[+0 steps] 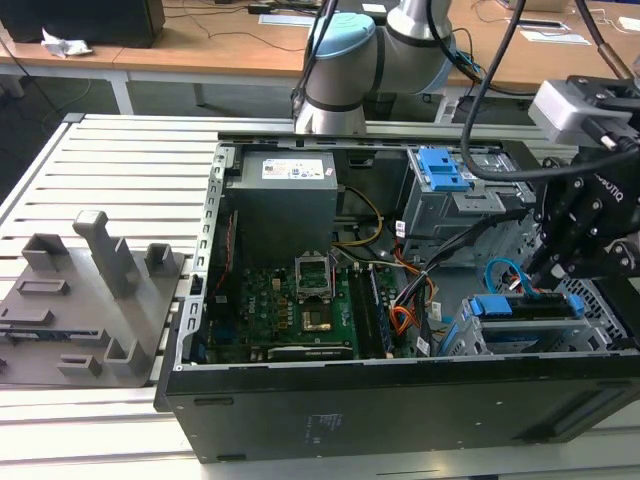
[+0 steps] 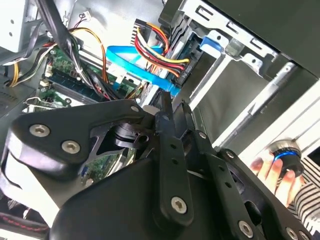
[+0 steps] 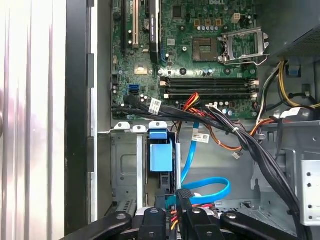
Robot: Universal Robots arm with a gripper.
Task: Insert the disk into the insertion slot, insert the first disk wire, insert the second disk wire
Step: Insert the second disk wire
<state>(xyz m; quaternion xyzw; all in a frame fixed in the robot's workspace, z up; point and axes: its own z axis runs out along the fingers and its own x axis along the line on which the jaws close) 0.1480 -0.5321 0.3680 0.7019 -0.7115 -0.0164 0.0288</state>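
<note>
Gripper down at the disk, which sits in the insertion slot at the case's exterior-view right end. Jaws nearly closed at the light-blue cable; actual grip unclear.

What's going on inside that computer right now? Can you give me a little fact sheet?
Setting: open computer case on a slatted table
Disk: seated in the insertion slot, blue carrier showing
Gripper: above the disk's end, at the cables
Second disk wire: light-blue, looped beside the fingers
First disk wire: red, orange, black bundle by the disk
Nearby: a person's hand
</note>
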